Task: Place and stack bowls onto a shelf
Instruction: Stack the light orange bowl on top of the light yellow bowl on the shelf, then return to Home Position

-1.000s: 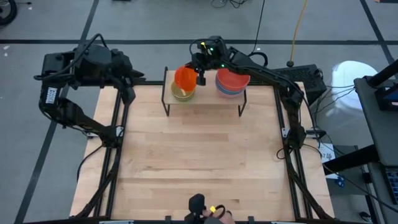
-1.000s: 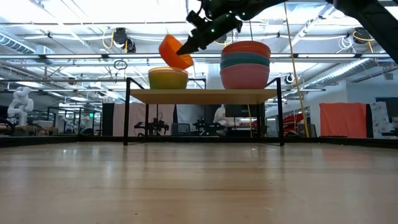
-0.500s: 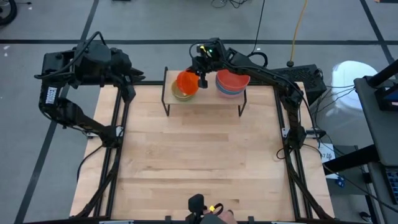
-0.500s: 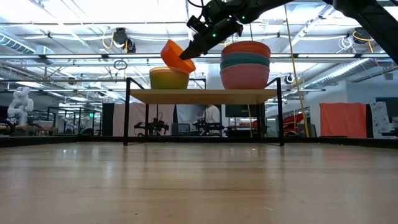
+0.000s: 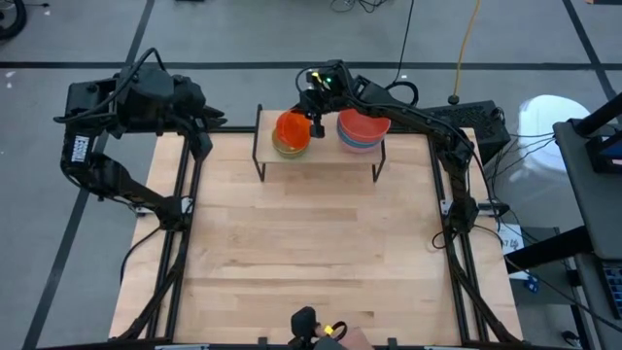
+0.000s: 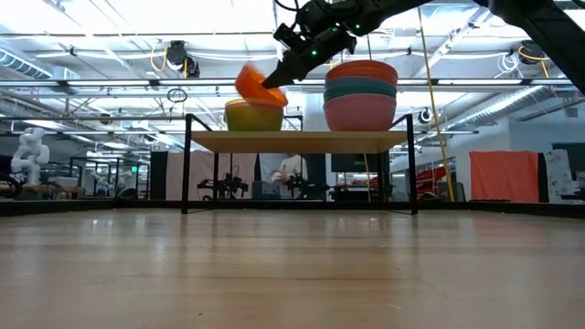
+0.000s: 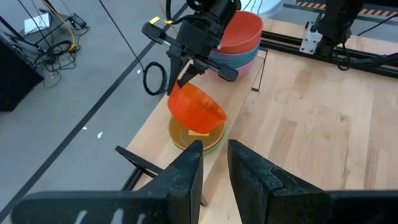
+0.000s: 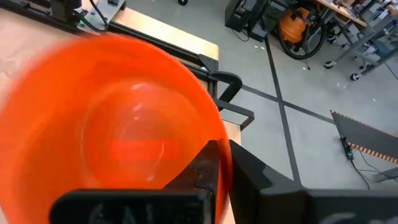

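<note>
An orange bowl (image 5: pixel 292 128) (image 6: pixel 251 82) hangs tilted over a yellow bowl (image 6: pixel 251 116) (image 7: pixel 193 138) on the left part of the shelf (image 5: pixel 321 153) (image 6: pixel 302 140). My right gripper (image 5: pixel 314 117) (image 7: pixel 184 78) is shut on the orange bowl. Whether the orange bowl's low edge touches the yellow bowl, I cannot tell. On the shelf's right part stands a stack of several bowls (image 5: pixel 362 133) (image 6: pixel 361 96), red on top and pink at the bottom. My left gripper (image 7: pixel 214 163) waits open beyond the table's far left corner, with nothing between its fingers. My right gripper holds the orange bowl by its rim (image 8: pixel 214 134) on the side toward the stack. One finger (image 8: pixel 205 168) is inside the bowl and the other outside. The fingers slant down from the far right. The bowl hangs tilted, its mouth turned up toward the gripper.
The shelf stands on thin black legs (image 6: pixel 187 164) at the table's far edge. The wide wooden tabletop (image 5: pixel 311 243) lies in front of it. Black frame rails (image 5: pixel 457 224) run along the table's left and right sides.
The orange bowl, steeply tipped a second ago, has swung closer to level and sunk a little toward the yellow bowl. My right gripper has stayed over the shelf's left part and has rolled slightly.
</note>
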